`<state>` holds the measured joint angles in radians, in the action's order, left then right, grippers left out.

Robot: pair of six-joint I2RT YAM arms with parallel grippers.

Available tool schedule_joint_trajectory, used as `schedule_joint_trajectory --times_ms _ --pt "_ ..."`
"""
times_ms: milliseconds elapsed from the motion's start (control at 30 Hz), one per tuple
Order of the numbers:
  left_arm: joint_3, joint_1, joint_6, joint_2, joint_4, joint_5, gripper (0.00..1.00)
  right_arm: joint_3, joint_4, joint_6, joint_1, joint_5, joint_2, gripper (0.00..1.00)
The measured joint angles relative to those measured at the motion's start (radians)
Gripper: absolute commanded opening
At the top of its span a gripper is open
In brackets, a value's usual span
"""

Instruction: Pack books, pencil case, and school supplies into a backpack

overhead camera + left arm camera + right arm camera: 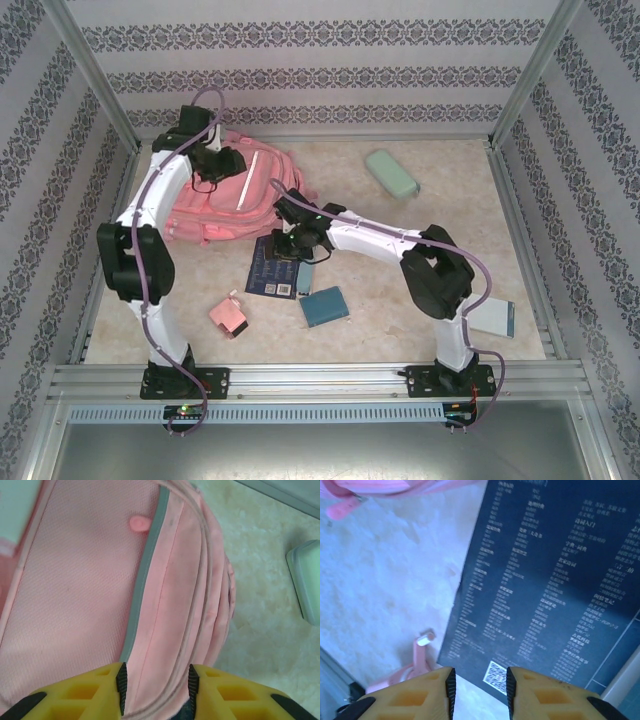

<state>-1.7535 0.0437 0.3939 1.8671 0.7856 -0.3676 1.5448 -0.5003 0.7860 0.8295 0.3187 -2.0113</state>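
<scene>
Left gripper (156, 682) parted over backpack (85, 590) top, likely to work its opening; right gripper (480, 687) parted, straddling edge of navy book (545, 580) flat beside backpack, likely for pickup.

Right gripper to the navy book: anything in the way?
Nothing visible does. The right gripper hangs right over the navy book at its near edge, jaws apart. Below them are the book's cover and bare table, with no other item between.
</scene>
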Motion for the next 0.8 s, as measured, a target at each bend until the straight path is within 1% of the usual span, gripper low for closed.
schedule_joint_trajectory --times_ms 233,433,633,800 --pt "0.252 0.000 0.026 -0.211 -0.048 -0.028 0.40 0.034 -0.156 -0.059 -0.002 -0.069 -0.032 0.37" --pt "0.464 0.008 0.049 -0.349 -0.077 -0.060 0.41 0.008 -0.197 -0.099 -0.017 -0.109 -0.009 0.37" --pt "0.649 0.051 0.086 -0.421 -0.110 -0.097 0.41 -0.062 -0.241 -0.134 -0.088 -0.153 0.045 0.38" --pt "0.769 0.116 0.126 -0.428 -0.153 -0.112 0.41 -0.110 -0.252 -0.166 -0.133 -0.183 0.083 0.41"
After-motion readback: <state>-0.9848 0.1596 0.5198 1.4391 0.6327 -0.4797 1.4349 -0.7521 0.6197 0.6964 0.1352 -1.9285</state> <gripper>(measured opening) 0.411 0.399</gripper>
